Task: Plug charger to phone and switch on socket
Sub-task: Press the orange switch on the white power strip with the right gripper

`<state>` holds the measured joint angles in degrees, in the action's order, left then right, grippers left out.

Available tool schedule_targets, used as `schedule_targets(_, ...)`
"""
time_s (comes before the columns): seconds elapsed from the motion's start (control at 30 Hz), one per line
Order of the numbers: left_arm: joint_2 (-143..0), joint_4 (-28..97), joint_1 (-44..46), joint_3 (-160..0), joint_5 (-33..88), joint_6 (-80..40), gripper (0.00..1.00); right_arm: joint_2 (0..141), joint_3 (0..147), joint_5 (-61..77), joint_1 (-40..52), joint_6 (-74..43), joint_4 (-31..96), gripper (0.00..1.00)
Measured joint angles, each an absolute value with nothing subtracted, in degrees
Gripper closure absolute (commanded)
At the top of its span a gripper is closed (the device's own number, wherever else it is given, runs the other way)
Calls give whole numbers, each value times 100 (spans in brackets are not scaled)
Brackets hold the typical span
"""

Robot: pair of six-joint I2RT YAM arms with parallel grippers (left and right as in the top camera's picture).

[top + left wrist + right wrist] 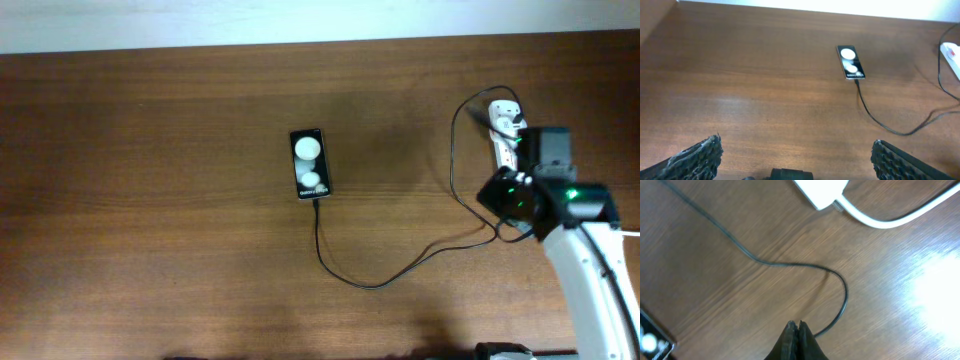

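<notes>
Okay, so the charger [370,285] runs right up to the bottom edge of the phone [309,163], which lies flat mid-table, well apart from everything else. We can't tell from up here whether the tip is fully seated, but we'd call that half done. That makes the step in hand flipping the switch on the socket [505,133], over at the far right of the table [150,220], with our right arm above it.

The right gripper [797,326] has its fingers pinched together with nothing between them, which is what we want: a closed tip makes a decent poking finger. The left gripper [795,147] is spread wide and empty, well back from the phone.

Tips: the right wrist view only shows the cord end of the strip, not the red switch, so line up over the switch first. Come down straight and press gently, since nothing holds the strip and it could skate. Keep clear of the thin black cable looping just beside the fingertips so we don't yank the phone.
</notes>
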<state>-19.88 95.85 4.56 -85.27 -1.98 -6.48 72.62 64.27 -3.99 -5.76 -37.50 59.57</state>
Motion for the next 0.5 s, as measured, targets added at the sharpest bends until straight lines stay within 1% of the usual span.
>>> schedule_targets(0.07, -1822, 9581, 405, -8527, -198, -648, 1, 7712, 6860, -322, -974, -3601, 6119, 96)
schedule_targets(0.23, -1347, 9618, 316, -8530, -196, -648, 1, 8875, 7961, -261, -1461, -3509, 6316, 96)
schedule_targets(0.33, -1192, 9616, 301, -8530, -198, -648, 1, 9644, 8676, -244, -1603, -3457, 6455, 96)
schedule_targets(0.37, -1149, 9618, 301, -8527, -198, -648, 1, 10103, 9074, -222, -1656, -3448, 6488, 96)
schedule_targets(0.5, -1013, 9620, 281, -8527, -196, -648, 1, 11048, 9861, -204, -1772, -3415, 6630, 96)
